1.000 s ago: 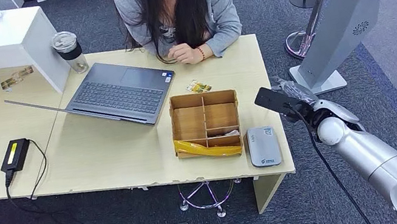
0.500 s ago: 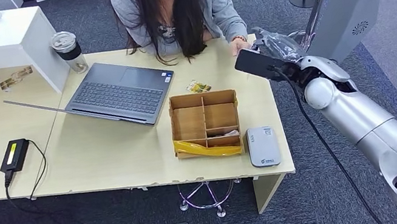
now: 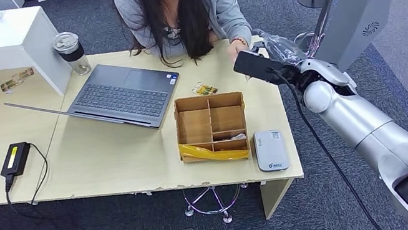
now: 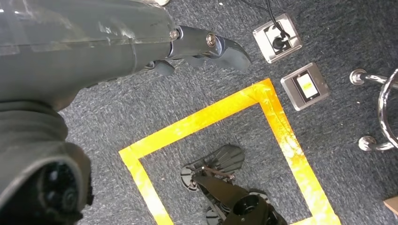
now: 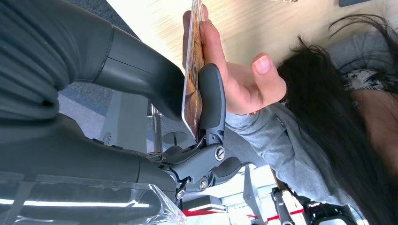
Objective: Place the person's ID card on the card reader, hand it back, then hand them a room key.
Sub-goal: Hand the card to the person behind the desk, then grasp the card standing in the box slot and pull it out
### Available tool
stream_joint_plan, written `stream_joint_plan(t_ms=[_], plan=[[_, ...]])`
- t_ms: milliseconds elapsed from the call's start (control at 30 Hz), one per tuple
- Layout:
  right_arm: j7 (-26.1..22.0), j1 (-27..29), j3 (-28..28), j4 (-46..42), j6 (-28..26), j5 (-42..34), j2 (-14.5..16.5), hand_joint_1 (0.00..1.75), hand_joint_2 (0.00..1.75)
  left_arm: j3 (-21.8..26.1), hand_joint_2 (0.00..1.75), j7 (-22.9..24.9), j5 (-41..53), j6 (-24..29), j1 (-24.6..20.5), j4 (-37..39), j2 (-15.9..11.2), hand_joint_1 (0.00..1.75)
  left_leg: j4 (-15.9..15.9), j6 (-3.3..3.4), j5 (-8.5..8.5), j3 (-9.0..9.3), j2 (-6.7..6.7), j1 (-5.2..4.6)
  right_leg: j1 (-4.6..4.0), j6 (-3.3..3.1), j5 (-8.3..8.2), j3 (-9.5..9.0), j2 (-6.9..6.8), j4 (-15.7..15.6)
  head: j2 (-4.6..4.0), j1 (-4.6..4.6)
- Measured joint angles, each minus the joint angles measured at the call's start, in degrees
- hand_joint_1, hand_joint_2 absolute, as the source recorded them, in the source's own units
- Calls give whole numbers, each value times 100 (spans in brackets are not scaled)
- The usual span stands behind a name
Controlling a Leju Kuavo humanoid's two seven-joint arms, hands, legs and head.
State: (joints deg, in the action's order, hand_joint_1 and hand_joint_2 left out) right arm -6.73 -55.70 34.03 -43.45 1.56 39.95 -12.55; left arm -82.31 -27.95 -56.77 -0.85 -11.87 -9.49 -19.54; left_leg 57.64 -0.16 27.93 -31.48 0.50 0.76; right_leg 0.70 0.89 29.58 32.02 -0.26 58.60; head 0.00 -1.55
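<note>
1. Our right hand (image 5: 187,93) pinches a thin card (image 5: 193,70) between the thick thumb and a dark finger; in the right wrist view the card stands edge-on, with a printed orange-brown face.

2. We cannot tell whether this is the ID card or the room key. The card reader (image 3: 271,150) lies bare at the near corner of the surface (image 3: 100,152), well apart from the hand.

3. The person's hand (image 5: 234,79) touches the far end of the card, fingers folded around its edge, so both hands hold it at once. In the head view our right hand sits above the far right corner of the surface, just in front of the person.

4. We judge the card light, stiff and flat, with slick faces. A pinch on the two faces suits it, not the edges, and light pressure should do because it will hardly bend.

5. The risk we see is slipping: smooth plastic between smooth pads can slide if the person pulls before our fingers ease.

6. Our hold covers the near half, which leaves the far half free for the person, a sensible split.

7. Our left hand (image 4: 206,47) hangs above the carpeted floor, holding nothing, its dark fingers loosely extended.
</note>
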Motion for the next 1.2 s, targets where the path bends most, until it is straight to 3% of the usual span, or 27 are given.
stream_joint_plan(t_ms=[67,133,200,633,767,900,1200], plan=[[-4,2,0,37,-3,41,27,95,175,0,0,-13,-3,10,0,0,0,0,0,0,0,0,0,0,0,0,0,0,0,0,0,0],[-16,2,0,71,-9,86,59,7,87,0,0,-22,-5,17,1,0,0,0,0,0,0,0,0,0,0,0,0,0,0,0,0,0],[-43,2,0,94,-18,132,80,0,0,0,0,-35,-5,22,1,0,0,0,0,0,0,0,0,0,0,0,0,0,0,1,0,0],[-30,8,10,130,-48,257,224,0,0,1,0,-62,-84,32,5,0,2,0,0,0,0,2,0,0,0,0,0,0,0,0,0,0],[445,286,-8,-283,-63,243,149,0,0,4,0,-57,-131,41,18,0,9,0,1,0,0,6,-1,0,-1,0,0,-1,1,-1,0,-1],[1025,800,-97,-1137,-17,285,-95,0,175,4,0,-34,-162,66,33,0,12,0,2,0,1,6,-2,-1,1,0,0,0,5,-3,0,0],[1616,1901,-687,-3288,453,216,-856,0,175,8,0,0,-219,189,73,0,14,0,2,1,3,6,-11,-2,2,0,0,1,6,-7,0,0]])
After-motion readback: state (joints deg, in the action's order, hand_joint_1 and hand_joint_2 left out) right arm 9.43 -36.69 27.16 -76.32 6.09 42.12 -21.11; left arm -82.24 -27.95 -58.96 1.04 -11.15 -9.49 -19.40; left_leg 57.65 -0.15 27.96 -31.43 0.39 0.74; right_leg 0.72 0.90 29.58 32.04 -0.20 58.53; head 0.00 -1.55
